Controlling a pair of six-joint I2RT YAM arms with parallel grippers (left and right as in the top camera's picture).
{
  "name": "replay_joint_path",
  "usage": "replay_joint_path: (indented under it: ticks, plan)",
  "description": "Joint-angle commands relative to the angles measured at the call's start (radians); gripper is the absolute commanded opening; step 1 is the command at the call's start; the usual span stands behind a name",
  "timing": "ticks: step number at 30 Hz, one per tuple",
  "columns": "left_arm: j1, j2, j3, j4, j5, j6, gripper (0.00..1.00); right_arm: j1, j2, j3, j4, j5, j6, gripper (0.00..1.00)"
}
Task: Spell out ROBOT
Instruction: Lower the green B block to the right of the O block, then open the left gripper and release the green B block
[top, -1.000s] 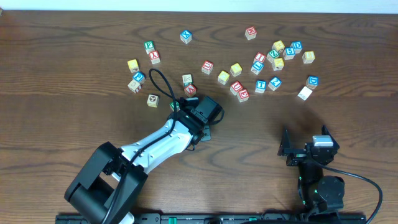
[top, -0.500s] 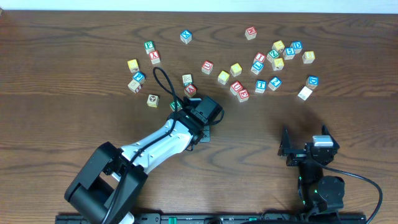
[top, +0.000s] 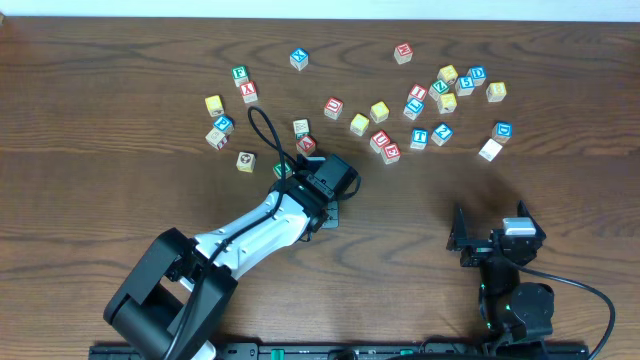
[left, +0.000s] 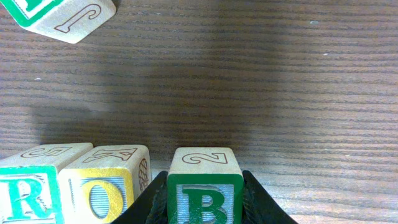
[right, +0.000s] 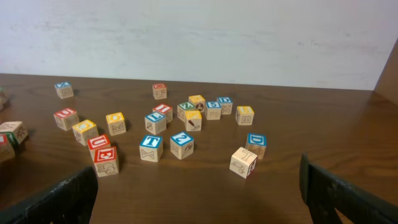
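The left gripper (left: 204, 210) is clamped on the green B block (left: 203, 171), one finger against each side face, with the block upright, its letter facing the wrist camera, and low over the table (left: 292, 93), if not already resting on it. Just to the B's left stands the yellow O block (left: 104, 186), and touching that on its far side is the green R block (left: 28, 190), so the row reads R, O, B from left to right. The B is third in line, set slightly apart from the O, and the gripper's left finger fills that narrow gap, so letting go probably calls for a clean spread that does not nudge the O. Farther off, to the right of the row, lies the blue T block (top: 420, 137), with two yellow blocks (top: 359, 124) near it; one may be the second O, though the overhead view is too small to read. These lie between the two arms. The right gripper (right: 199, 208) sits spread wide and empty.
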Motion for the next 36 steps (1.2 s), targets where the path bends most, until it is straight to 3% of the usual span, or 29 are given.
replay_joint_path:
  ticks: [1,15,16,28,36]
  plan:
    - [0.002,0.002,-0.012,-0.002,-0.006,0.014,0.09,-0.008,-0.001,-0.001,-0.003,-0.002,0.01,0.99]
    - [0.002,0.002,-0.012,0.008,-0.006,0.014,0.09,-0.008,-0.001,-0.001,-0.004,-0.002,0.01,0.99]
    - [0.002,0.002,-0.012,0.008,-0.006,0.014,0.15,-0.008,-0.001,-0.001,-0.004,-0.003,0.01,0.99]
    - [0.002,0.002,-0.012,0.008,-0.006,0.014,0.4,-0.008,-0.001,-0.001,-0.004,-0.002,0.01,0.99]
    - [0.002,0.002,-0.012,0.008,-0.006,0.014,0.42,-0.008,-0.001,-0.001,-0.003,-0.002,0.01,0.99]
